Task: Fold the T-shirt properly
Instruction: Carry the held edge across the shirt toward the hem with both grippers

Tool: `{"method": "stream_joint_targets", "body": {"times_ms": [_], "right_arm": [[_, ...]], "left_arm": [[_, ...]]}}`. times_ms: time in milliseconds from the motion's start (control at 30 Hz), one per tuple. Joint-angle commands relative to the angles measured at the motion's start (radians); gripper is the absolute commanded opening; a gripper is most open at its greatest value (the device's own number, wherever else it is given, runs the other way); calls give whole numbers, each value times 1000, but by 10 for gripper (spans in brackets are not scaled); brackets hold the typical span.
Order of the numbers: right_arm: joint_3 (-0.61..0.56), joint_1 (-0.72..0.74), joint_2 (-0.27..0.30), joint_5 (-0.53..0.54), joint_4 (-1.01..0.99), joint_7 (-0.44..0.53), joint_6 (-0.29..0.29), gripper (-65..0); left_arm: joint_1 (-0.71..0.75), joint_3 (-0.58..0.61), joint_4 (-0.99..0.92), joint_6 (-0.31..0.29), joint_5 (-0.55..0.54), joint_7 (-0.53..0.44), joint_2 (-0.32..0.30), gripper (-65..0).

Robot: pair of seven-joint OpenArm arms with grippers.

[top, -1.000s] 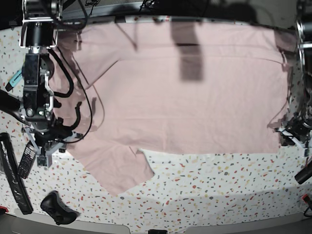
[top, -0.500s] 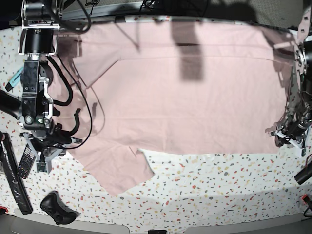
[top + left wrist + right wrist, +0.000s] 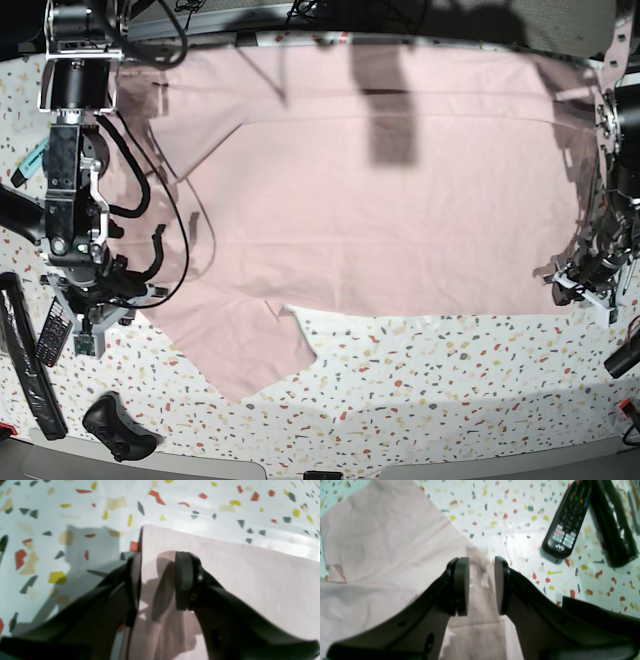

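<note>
The pale pink T-shirt (image 3: 380,200) lies spread flat on the speckled table, plain side up; no lettering or print shows. One sleeve (image 3: 245,350) points toward the front. My right gripper (image 3: 92,322) is at the shirt's left edge. In the right wrist view it (image 3: 481,585) is open, with pink cloth (image 3: 382,542) showing in the gap between its pads. My left gripper (image 3: 580,287) is at the shirt's front right corner. In the left wrist view it (image 3: 157,580) is open and straddles the cloth's edge (image 3: 225,567), one finger (image 3: 183,580) on top of the cloth.
A black JVC remote (image 3: 566,527) and a long black object (image 3: 612,525) lie beside the right gripper; they also show in the base view, remote (image 3: 52,335) and long object (image 3: 25,365). A black game controller (image 3: 120,425) sits near the front edge.
The left gripper has moved inward and down onto the shirt's front right corner. The right gripper has shifted slightly toward the front at the left edge.
</note>
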Motion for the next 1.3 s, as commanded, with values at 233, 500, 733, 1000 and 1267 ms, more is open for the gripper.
{"method": "stream_joint_targets", "body": {"times_ms": [233,500,733,1000,1267], "right_arm": [[6,82,14,0,-5,37,0,-336],[2,307,18,84,-309,-30,155,-333],[-63,566,16,109,-750,-72,297,-333],[-159,696,16,81,-1080,-18,372,-334],[-192,673,16,16,-1128,11,371,-334]], "left_arm": [[-11,-1,8,-23,0,10,-8,-650],[-9,-1,8,-23,0,3,-8,-650],[-9,-1,8,-22,0,15,-8,-650],[-9,-1,8,-22,-1,14,-8,-650],[-10,-1,8,-22,-1,11,-8,-650]]}}
